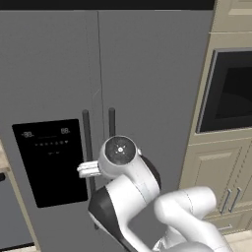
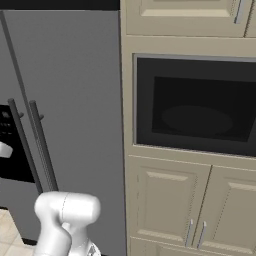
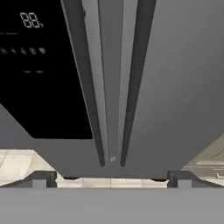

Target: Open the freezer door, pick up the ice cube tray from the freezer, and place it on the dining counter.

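Gripper (image 3: 112,178) jaws stand wide apart and hold nothing, the two dark fingertips (image 3: 40,179) rising at either side of the hand view's bottom, facing the fridge front and short of it. Straight ahead of them is the freezer door (image 3: 39,131), shut, its black dispenser panel (image 3: 39,78) showing pale digits at the top. Its long dark bar handle (image 3: 87,87) runs down beside the door seam. A second matching bar handle (image 3: 133,83) sits just across the seam on the wider plain grey door (image 3: 183,87), so two handles stand side by side, close but apart.

From the left base view, the freezer door (image 1: 49,74) fills the left part, panel (image 1: 49,160) low on it, and the two handles (image 1: 86,142) show above the arm's white wrist, which is just in front of them. To the right of the fridge are a beige cabinet column, one dark built-in microwave (image 2: 195,107), and two lower cabinet doors (image 2: 167,205) with slim metal pulls. Pale tiled floor (image 3: 26,164) shows below the fridge.
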You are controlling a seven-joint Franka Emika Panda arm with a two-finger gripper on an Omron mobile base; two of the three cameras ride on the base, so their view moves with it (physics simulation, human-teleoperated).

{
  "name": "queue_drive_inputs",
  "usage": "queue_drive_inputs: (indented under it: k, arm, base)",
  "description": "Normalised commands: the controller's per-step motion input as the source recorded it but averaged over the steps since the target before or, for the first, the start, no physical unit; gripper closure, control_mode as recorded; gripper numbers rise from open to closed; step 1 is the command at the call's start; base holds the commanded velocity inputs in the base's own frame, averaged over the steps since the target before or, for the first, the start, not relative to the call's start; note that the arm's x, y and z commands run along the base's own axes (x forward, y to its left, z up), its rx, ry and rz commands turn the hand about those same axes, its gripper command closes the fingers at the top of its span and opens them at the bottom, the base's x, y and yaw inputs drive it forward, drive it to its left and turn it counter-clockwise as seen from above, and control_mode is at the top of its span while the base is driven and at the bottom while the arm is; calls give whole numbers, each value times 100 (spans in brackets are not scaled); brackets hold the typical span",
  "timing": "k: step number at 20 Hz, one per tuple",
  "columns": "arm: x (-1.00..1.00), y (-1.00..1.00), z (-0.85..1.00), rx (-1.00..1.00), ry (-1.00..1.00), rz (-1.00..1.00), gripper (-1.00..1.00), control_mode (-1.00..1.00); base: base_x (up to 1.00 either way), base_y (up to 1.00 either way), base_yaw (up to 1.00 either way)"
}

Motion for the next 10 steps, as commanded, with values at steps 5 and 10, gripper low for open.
queue_drive_inputs:
  k: [5,10]
  arm:
    - [13,30,0,7,-38,0,-100,-100]
    - [2,8,0,8,-46,0,-100,-100]
  base:
    - [0,0,0]
    - [0,0,0]
